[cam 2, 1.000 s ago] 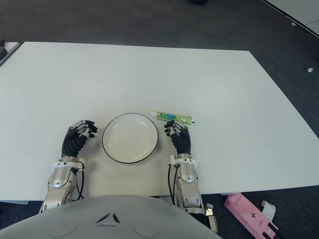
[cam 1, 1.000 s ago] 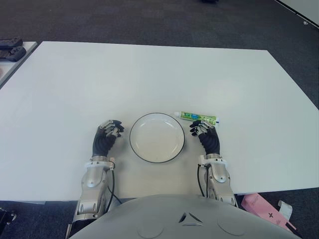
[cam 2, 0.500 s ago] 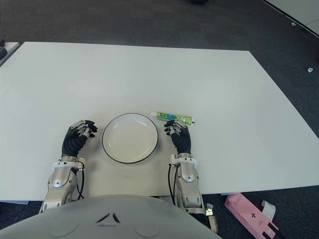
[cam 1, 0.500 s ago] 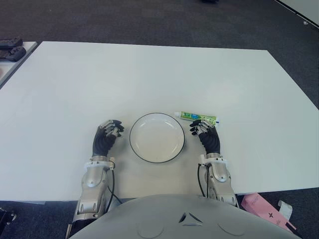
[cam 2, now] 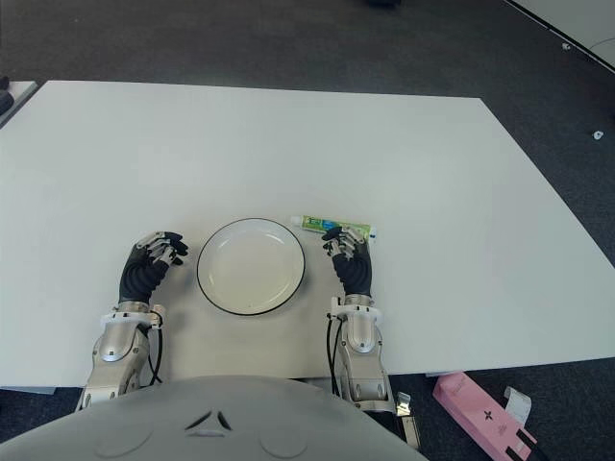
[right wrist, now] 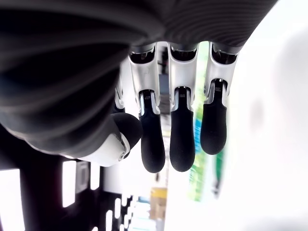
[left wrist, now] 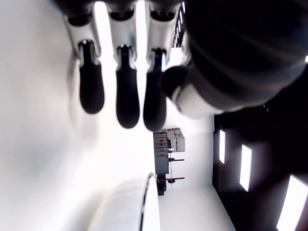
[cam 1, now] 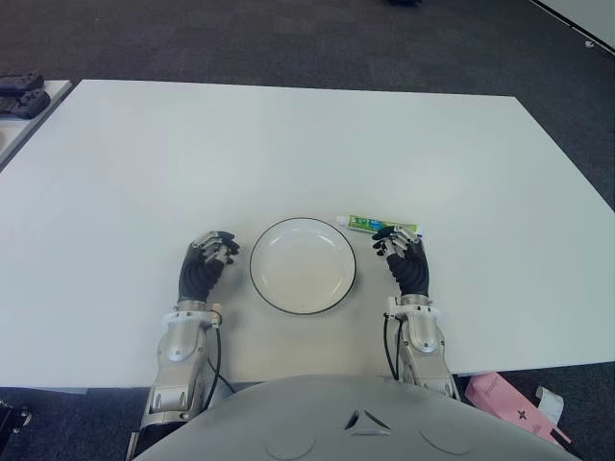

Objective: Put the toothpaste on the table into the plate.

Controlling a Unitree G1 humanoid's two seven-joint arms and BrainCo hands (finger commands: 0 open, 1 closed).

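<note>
The step in hand is the approach to the grasp. The green-and-white toothpaste tube [cam 1: 381,225] lies flat on the white surface [cam 1: 288,144], just beside the far right rim of the round white plate with a dark rim [cam 1: 303,265] and outside it. The plate holds nothing.

The right hand [cam 1: 406,263] sits at the near side of the tube, with its fingertips [cam 1: 386,239] over the tube's right portion. In the right wrist view the fingers [right wrist: 182,139] hang loosely extended side by side, with the thumb apart from them. They close on nothing, and the tube shows beyond them. The left hand [cam 1: 204,265] shows left of the plate, idle, fingers relaxed and holding nothing.

The next move likely calls for the right hand to lower, bring fingers and thumb to opposite long sides of the tube, and close. A lift and a short carry leftward over the plate rim should follow.

Compared with the frame one second earlier, the right hand has risen slightly and turned a little. The tube, the plate and the left hand are unchanged.
</note>
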